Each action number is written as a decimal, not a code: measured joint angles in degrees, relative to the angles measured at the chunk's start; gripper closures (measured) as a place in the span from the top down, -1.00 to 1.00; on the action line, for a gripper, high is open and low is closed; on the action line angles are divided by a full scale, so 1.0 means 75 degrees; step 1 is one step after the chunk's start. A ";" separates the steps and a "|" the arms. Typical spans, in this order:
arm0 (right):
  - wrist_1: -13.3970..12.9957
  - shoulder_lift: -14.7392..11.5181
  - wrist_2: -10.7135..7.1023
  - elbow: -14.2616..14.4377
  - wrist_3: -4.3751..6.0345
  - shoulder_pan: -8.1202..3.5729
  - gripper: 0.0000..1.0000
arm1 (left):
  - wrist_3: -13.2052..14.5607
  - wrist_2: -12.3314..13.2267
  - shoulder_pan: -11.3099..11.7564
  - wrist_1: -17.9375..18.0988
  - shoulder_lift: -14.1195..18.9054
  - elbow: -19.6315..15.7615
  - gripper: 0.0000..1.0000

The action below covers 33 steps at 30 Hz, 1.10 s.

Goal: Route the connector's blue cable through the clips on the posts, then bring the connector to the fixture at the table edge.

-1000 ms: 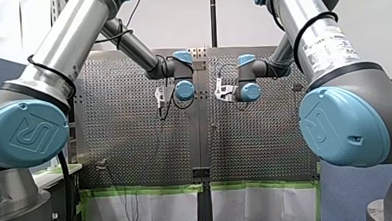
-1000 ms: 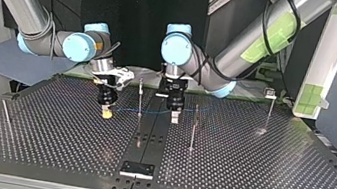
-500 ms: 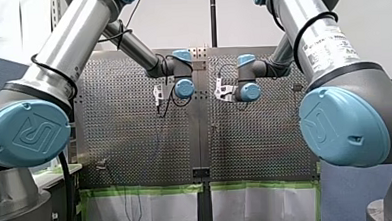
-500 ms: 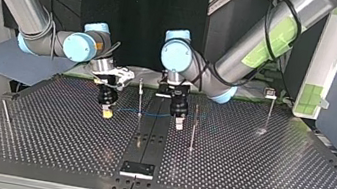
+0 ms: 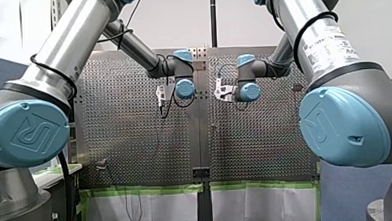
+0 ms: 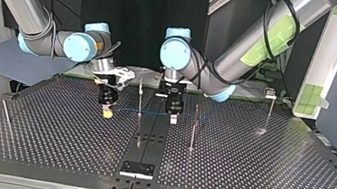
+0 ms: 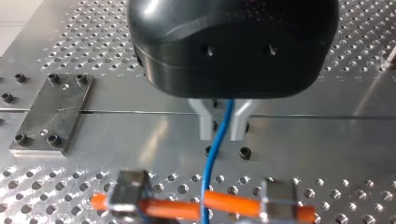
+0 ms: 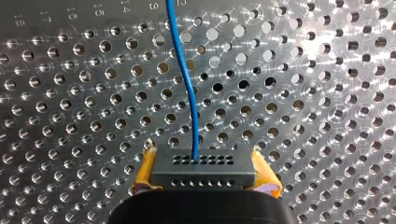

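My right hand (image 8: 205, 173) grips the connector (image 8: 203, 164) between its yellow pads (image 8: 145, 170), left of centre in the top view and just above the worktop (image 6: 256, 168). From there the blue cable (image 8: 189, 93) runs rightward across the thin post (image 6: 140, 98) to my left hand (image 7: 222, 126). That hand is barely open, the cable loose between its metal fingers (image 7: 206, 126), seemingly to steer slack toward a clip rather than drag the connector.

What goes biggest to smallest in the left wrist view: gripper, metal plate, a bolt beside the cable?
1. left gripper, though being nearest the camera enlarges it
2. plate
3. bolt
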 joint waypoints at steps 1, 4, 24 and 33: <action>0.0002 0.0000 0.0000 0.0000 0.0000 0.0001 -0.68 | 0.0000 0.0009 0.0004 0.0033 0.0000 -0.0017 -1.00; 0.0007 0.0000 0.0001 0.0000 0.0000 0.0000 -0.68 | 0.0020 -0.0030 0.0021 0.0184 0.0000 -0.0062 -1.00; 0.0501 -0.0005 0.0226 0.0011 -0.0104 0.0011 -0.68 | 0.0237 -0.0427 0.0035 0.0118 0.0000 -0.0324 -1.00; 0.1058 -0.0139 0.0804 0.0209 -0.0432 0.0093 -0.68 | 0.0309 -0.0219 -0.0075 0.0351 -0.0007 -0.0672 -1.00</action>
